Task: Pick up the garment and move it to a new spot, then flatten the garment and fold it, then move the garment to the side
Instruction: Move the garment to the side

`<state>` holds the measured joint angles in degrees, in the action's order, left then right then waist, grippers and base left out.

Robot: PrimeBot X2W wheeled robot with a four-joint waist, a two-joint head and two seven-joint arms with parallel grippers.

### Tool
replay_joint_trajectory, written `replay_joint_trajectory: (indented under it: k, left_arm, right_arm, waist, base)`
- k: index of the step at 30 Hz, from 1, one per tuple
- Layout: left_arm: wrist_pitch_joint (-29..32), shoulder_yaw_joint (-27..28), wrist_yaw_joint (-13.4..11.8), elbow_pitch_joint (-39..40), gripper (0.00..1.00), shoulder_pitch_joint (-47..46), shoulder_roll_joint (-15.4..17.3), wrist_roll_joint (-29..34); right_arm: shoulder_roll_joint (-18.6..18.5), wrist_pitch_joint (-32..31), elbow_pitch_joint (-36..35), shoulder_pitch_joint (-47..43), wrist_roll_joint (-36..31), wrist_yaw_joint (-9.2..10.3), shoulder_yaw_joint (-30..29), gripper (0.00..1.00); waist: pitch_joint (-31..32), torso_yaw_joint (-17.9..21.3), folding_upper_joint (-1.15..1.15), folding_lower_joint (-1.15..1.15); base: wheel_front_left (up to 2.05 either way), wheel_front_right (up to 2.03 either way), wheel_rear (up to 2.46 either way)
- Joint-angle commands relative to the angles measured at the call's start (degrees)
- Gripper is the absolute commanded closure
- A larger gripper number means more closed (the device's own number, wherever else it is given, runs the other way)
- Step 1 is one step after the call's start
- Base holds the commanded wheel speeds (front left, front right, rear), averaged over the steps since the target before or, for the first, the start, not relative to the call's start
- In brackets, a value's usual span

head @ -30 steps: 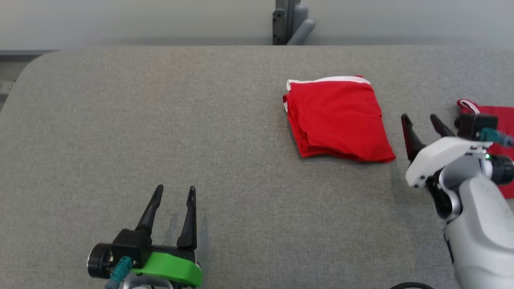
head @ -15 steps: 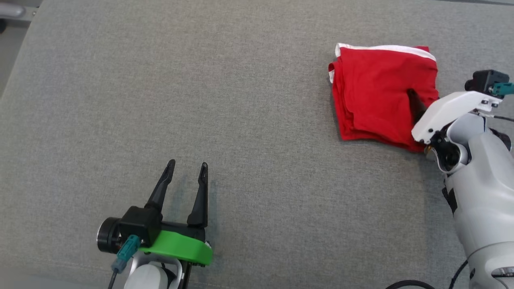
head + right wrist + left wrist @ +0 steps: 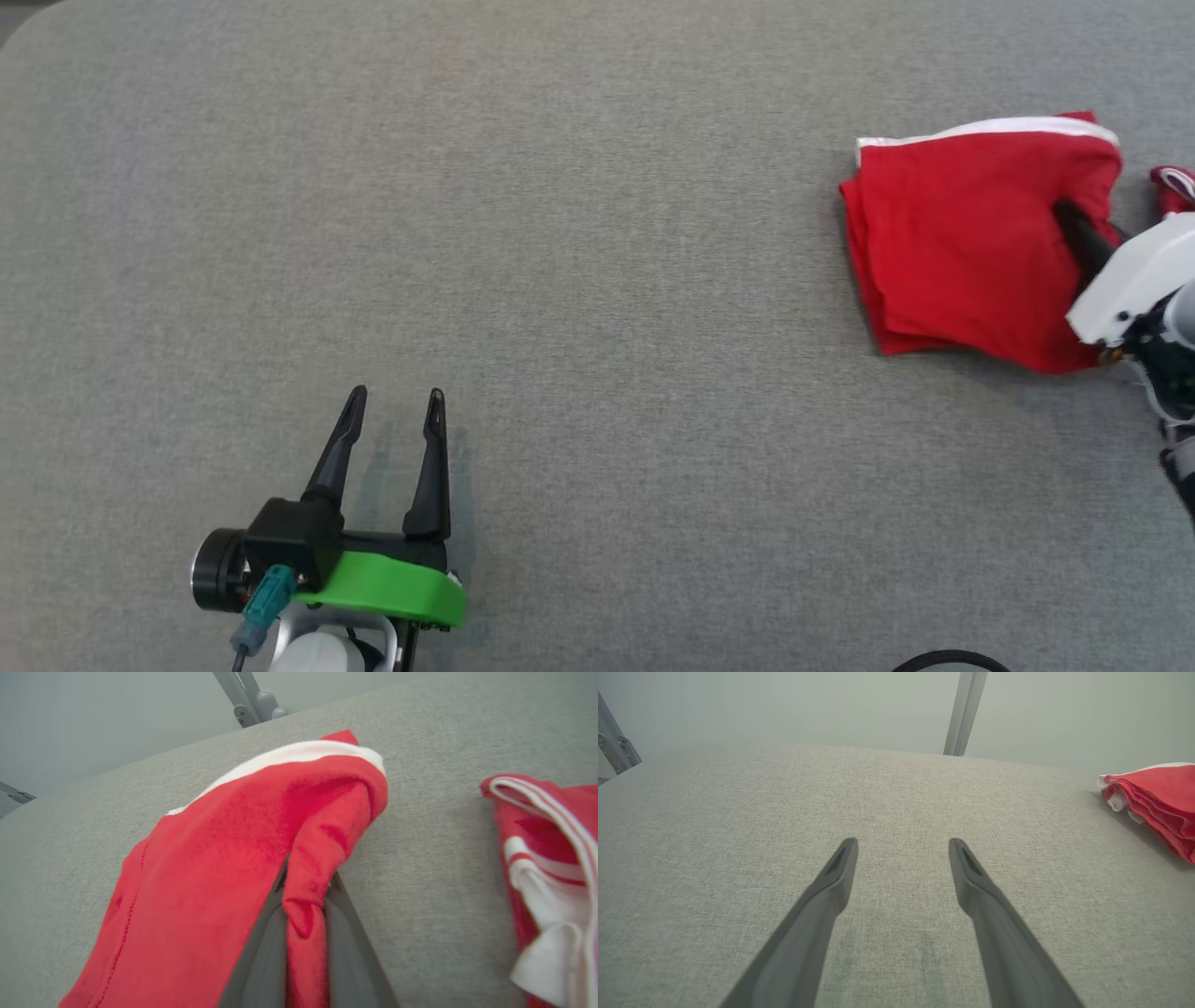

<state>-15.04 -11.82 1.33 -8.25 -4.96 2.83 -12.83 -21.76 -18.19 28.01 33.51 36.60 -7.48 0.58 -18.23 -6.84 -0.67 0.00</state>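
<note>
the right gripper pinches a thin ridge of the folded garment, which lies just beside another red shirt, so dragging could peel layers open or snag that shirt; the left gripper sits spread, far from it.

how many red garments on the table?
2. One folded garment, far right, pinched in the right end effector; a second garment just right of it, partly cut off.
</note>
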Motion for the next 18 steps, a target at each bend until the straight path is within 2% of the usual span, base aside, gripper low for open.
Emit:
replay_joint_trajectory:
  k: [1,6,13,18]
  left_arm:
    - [-0.15,-0.35,0.55,-0.07,0.00,-0.20,0.12,0.90]
    - [-0.15,-0.96,1.04,-0.60,0.00,-0.90,0.14,1.46]
    - [-0.15,-1.19,0.59,-1.19,0.00,0.05,0.14,1.25]
    - [-0.16,-0.49,1.22,-2.41,0.00,0.63,0.14,2.37]
  right_arm:
    - [-1.83,-2.19,-1.82,-0.41,-0.69,-0.01,-1.23,1.00]
    - [-5.57,-8.03,-3.64,1.85,-2.45,-0.01,-5.05,1.00]
    - [-10.18,-17.73,-3.57,2.33,-5.75,0.00,-12.23,1.00]
    - [-12.11,-19.22,0.47,0.54,-12.93,0.00,-16.46,1.00]
  waist:
    - [1.80,3.87,0.67,0.00]
    - [0.85,4.15,0.67,0.00]
    - [-0.22,2.46,0.67,0.00]
    - [-0.72,1.65,0.67,0.00]
  base:
    - [0.00,0.00,0.00]
    - [0.00,0.00,0.00]
    - [0.00,0.00,0.00]
    - [0.00,0.00,0.00]
